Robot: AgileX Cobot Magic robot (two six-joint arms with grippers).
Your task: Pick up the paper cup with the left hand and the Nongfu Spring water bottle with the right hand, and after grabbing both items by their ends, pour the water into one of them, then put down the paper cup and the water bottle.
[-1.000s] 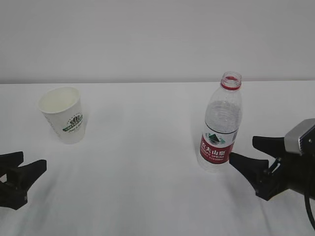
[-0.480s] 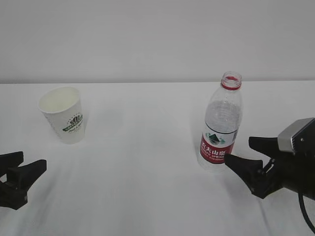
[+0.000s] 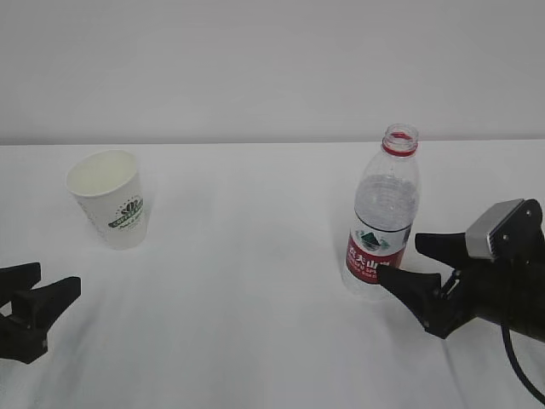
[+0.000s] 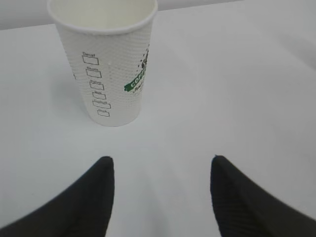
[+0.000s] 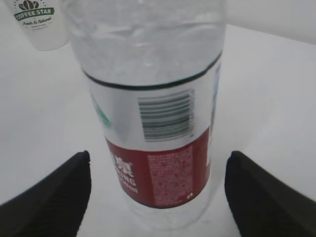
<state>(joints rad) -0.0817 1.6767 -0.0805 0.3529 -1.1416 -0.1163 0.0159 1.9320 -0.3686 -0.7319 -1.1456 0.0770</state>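
- Exterior view, nearest: left hand, low at the left edge, jaws parted, holding nothing.
- Right hand, jaws spread wide, empty, tips flanking the bottle's base.
- Nongfu Spring water bottle, upright, uncapped, right of centre on the white table.
- Paper cup, upright, far left, well beyond the left hand.
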